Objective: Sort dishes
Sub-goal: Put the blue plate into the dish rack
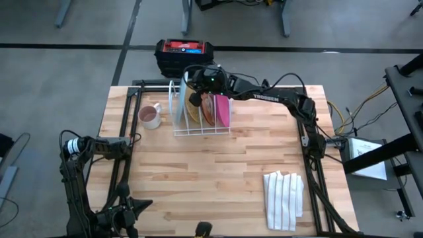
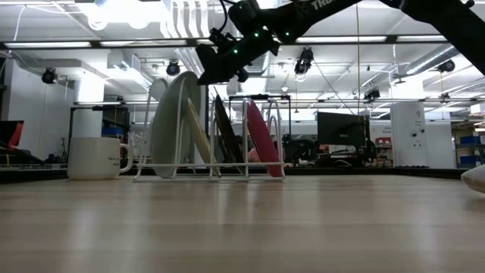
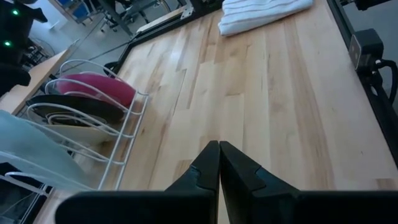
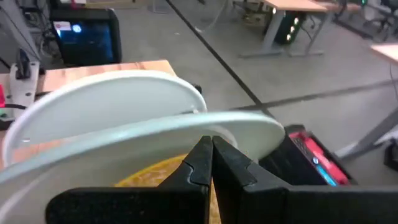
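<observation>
We are watching the right gripper (image 1: 194,99) hanging just above the rack (image 1: 201,129) with its fingers pinched together on nothing, the yellow speckled plate (image 4: 155,171) and the teal-blue plate (image 2: 173,125) right beneath. All four dishes are standing on edge in the wire slots, the orange-brown plate (image 1: 207,109) and the pink plate (image 1: 223,110) alongside. Our advice: lift straight up so no finger clips a glossy, slippery rim and tips its neighbour. The left gripper (image 3: 219,168) is waiting, closed and empty, over the wooden table (image 1: 218,178), away from the mug (image 1: 150,116) and well apart from the soft striped cloth (image 1: 284,198).
</observation>
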Controlling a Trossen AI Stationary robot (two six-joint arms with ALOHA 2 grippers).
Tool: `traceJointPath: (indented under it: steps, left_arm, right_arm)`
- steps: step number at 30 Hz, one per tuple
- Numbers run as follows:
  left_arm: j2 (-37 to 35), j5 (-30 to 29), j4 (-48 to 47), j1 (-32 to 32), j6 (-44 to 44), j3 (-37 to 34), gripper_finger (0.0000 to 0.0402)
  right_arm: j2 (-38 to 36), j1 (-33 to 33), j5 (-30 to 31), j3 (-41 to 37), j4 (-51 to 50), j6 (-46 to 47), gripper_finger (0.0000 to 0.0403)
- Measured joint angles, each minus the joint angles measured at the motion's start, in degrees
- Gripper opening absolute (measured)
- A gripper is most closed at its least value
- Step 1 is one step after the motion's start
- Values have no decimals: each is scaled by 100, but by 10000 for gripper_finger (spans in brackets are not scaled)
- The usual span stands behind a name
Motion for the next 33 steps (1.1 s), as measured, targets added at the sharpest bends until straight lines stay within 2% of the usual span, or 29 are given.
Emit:
traceJointPath:
  steps: [6, 15, 22, 24, 27, 30, 33]
  left_arm:
    - [0, 0, 1, 0, -68, -67, 0]
    - [0, 7, 4, 2, -94, -117, 0]
    - [0, -13, 2, 5, -86, -122, 0]
    - [0, -218, 4, 18, 59, -143, 0]
    - [0, -911, 5, 89, 447, -179, 0]
    - [-3, -1478, 3, 236, 613, -187, 0]
    - [-101, -1600, 4, 440, 766, -191, 0]
  right_arm:
    - [34, 77, -318, -2, 252, -58, 0]
    - [34, 108, -324, -2, 832, -58, 0]
    - [34, 108, -314, -2, 876, -180, 0]
    - [-5, 108, -206, -2, 745, -340, 0]
    - [-257, 124, 145, -9, 375, -600, 0]
    - [-676, 132, 225, -4, -30, -779, 0]
    - [-1055, 159, 232, -2, -622, -978, 0]
